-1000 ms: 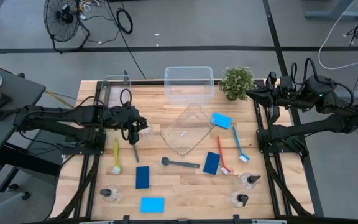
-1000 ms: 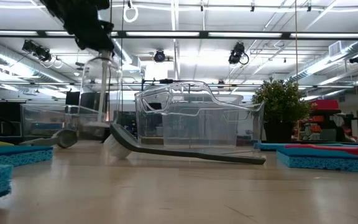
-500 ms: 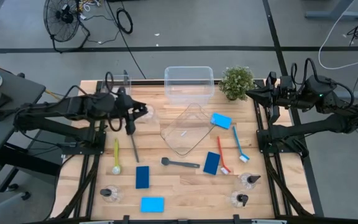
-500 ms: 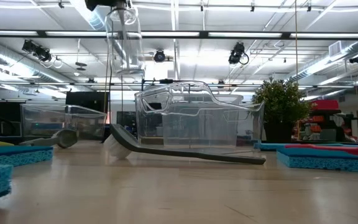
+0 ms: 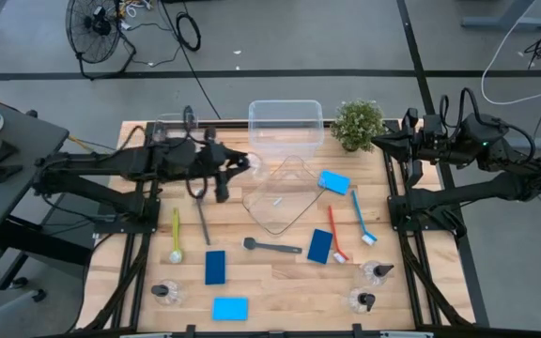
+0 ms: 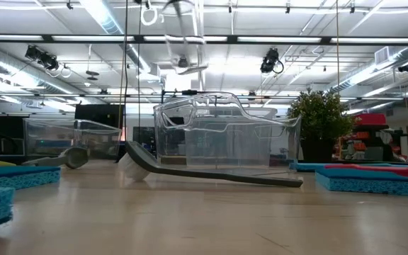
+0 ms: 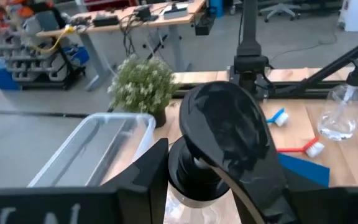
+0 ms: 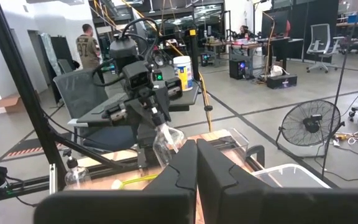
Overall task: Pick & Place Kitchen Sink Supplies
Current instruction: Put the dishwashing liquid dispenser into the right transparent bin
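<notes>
Left gripper (image 5: pixel 236 165) has its jaws partly closed around the neck of a clear pump bottle (image 5: pixel 245 164), carried in the air; in the left wrist view the black pump top (image 7: pixel 225 134) sits right between the jaws, and the right wrist view shows the bottle body hanging tilted below them. Held high, probably so it clears the bin walls. The bottle is just short of the tilted clear tray (image 5: pixel 280 194), with the empty clear bin (image 5: pixel 285 125) a little beyond the jaws, so this looks like the transport leg toward a drop in one of them; which one I cannot tell. Right gripper (image 5: pixel 381 143) waits beside the potted plant (image 5: pixel 357 122), jaws fully closed, nothing in them. Left on the surface (image 5: pixel 270 282), in front of and below the left jaws: yellow-green brush (image 5: pixel 176 236), grey brush (image 5: pixel 201 222), black brush (image 5: pixel 272 247), red brush (image 5: pixel 336 236), blue brush (image 5: pixel 362 219), four blue sponges, e.g. dark-blue sponge (image 5: pixel 215 267), and three more pump bottles near the front edge. Task early on. Risk: the bottle may swing at release.
</notes>
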Available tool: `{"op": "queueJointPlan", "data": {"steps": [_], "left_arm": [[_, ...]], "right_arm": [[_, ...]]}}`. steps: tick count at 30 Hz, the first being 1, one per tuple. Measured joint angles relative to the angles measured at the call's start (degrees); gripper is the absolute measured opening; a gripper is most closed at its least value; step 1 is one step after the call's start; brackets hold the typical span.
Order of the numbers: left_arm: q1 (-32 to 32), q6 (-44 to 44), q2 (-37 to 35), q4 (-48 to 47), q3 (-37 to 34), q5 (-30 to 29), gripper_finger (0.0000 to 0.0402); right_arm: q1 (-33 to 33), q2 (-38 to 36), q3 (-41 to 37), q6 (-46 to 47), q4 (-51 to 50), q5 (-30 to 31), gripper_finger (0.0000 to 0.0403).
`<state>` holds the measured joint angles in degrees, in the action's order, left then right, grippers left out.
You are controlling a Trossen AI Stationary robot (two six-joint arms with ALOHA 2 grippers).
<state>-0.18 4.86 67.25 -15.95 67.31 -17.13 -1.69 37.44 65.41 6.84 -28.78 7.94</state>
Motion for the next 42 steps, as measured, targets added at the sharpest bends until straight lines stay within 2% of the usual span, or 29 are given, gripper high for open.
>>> {"op": "queueJointPlan", "data": {"steps": [7,13,17,42], "left_arm": [[3.30,2.25,9.58,6.19,5.79,5.79,0.0141],[6.73,2.29,16.76,5.87,11.82,12.04,0.0141],[8.19,1.99,20.46,5.90,13.44,15.25,0.0141],[11.76,0.24,35.02,8.65,13.37,15.87,0.0144]], "right_arm": [[0.00,-0.01,0.00,0.16,0.01,-0.02,0.0006],[0.00,-0.01,0.00,0.16,0.01,-0.38,0.0006],[0.01,0.00,0.00,0.16,0.01,-1.49,0.0006],[0.02,-0.01,0.00,-2.00,-0.03,-1.51,0.0006]]}}
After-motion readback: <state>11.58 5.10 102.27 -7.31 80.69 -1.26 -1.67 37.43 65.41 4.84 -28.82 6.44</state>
